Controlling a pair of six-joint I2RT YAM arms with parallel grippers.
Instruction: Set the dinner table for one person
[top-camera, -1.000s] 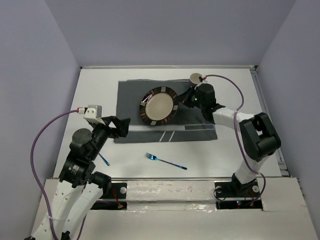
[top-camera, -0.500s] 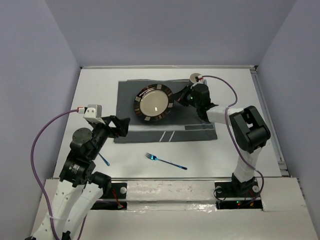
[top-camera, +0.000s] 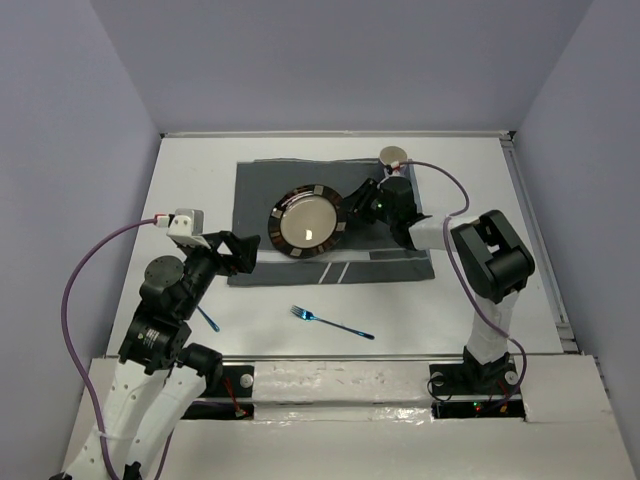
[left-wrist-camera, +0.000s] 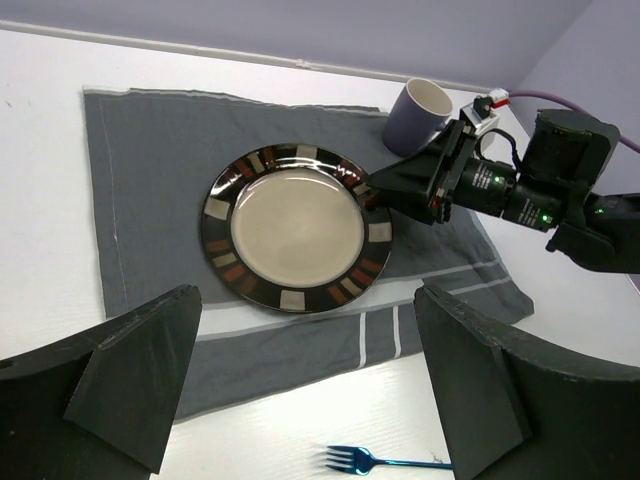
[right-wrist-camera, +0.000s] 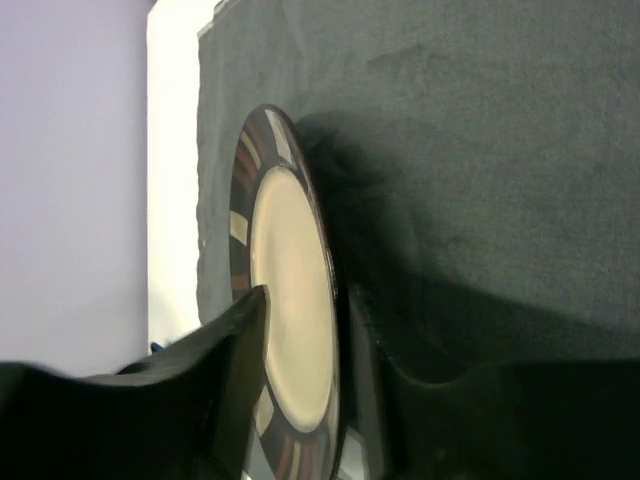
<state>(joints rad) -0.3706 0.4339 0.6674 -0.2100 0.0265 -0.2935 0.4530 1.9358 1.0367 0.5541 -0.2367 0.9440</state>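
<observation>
A plate (top-camera: 307, 220) lies flat on the placemat (top-camera: 258, 185), itself spread on the white surface (top-camera: 190, 175). The right claw (left-wrist-camera: 380, 188), jaws apart astride the plate's rim, should withdraw level so as not to drag it. The left claw (top-camera: 248, 252) gapes wide beside the placemat.

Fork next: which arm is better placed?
Left, probably: the left gripper is open and empty, with the fork ahead in its wrist view; the right gripper is occupied, straddling the plate rim.

White dinner table (top-camera: 190, 190) fills mid frame. Dk grey placemat (top-camera: 260, 190) w/ pale stripes lies flat at upper ctr. Blue fork (top-camera: 332, 323) on bare top below mat, lower ctr, tines to the left. Blue utensil handle (top-camera: 208, 319) at lower left, partly hidden. Mug (top-camera: 393, 156) at mat's upper-right corner; can't tell if on mat or bare top.
</observation>
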